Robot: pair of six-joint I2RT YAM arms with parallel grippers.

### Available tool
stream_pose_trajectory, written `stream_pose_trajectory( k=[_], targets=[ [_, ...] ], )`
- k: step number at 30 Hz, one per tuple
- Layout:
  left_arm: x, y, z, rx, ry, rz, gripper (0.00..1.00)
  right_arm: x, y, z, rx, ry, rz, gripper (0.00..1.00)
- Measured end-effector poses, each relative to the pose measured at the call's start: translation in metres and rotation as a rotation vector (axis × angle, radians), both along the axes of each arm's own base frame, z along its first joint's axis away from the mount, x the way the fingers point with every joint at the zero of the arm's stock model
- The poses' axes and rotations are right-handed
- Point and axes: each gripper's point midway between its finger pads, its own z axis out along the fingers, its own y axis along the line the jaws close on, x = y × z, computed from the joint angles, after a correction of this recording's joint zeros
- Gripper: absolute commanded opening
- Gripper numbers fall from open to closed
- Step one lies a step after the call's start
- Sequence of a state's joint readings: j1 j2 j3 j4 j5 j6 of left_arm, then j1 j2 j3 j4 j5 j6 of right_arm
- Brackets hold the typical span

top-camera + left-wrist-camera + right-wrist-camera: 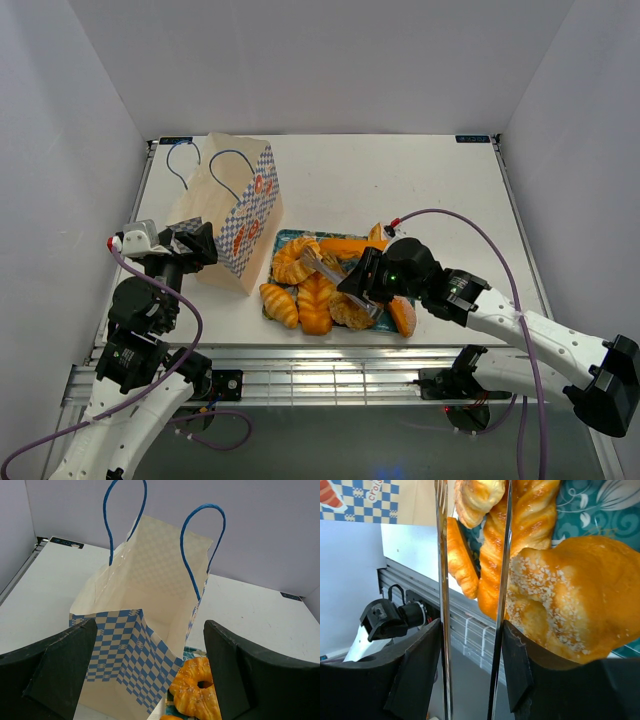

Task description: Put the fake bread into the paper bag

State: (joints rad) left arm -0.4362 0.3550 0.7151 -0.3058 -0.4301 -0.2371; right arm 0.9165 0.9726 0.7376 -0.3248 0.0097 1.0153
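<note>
The paper bag (236, 215) stands open at the left, its cream inside and blue handles filling the left wrist view (150, 585). The fake bread (318, 290) lies heaped on and beside a teal floral tray (283, 238). My right gripper (366, 280) holds metal tongs (322, 266), whose two arms (441, 580) straddle a pastry (476, 497) at the heap's left. A braided loaf (532, 525) and a sugared pastry (570, 600) lie beside them. My left gripper (197, 245) is open and empty at the bag's near side (150, 647). A sugared ring doughnut (196, 687) shows beside the bag.
The bag's lower right corner is close to the tray's left end. The table's metal front rail (330, 375) runs just below the pastries. White walls close in the table on three sides.
</note>
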Motion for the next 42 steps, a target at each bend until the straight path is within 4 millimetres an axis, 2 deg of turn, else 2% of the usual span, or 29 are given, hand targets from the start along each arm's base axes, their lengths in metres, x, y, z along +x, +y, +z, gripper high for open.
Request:
stream_pose_trajectory(
  k=[9,17,22,28,29,35,42],
  targets=[
    [0.0,0.0,0.0,0.0,0.0,0.0,0.98,0.0,0.007,0.007,0.042,0.003,0.01,0.55],
    [0.0,0.0,0.0,0.0,0.0,0.0,0.98,0.001,0.011,-0.017,-0.017,0.056,0.016,0.54],
    [0.0,0.0,0.0,0.0,0.0,0.0,0.98,0.001,0.013,-0.019,-0.017,0.063,0.022,0.53],
    [0.0,0.0,0.0,0.0,-0.001,0.0,0.98,0.003,0.018,-0.013,0.011,0.055,0.022,0.41],
    [0.0,0.0,0.0,-0.001,-0.001,-0.001,0.98,0.003,0.018,-0.013,0.013,0.054,0.022,0.36],
    [0.0,0.0,0.0,-0.001,-0.001,0.0,0.98,0.003,0.017,-0.006,0.031,0.037,0.02,0.19],
    [0.0,0.0,0.0,-0.001,-0.001,0.0,0.98,0.001,0.014,0.007,0.06,0.009,0.018,0.08]
  ],
)
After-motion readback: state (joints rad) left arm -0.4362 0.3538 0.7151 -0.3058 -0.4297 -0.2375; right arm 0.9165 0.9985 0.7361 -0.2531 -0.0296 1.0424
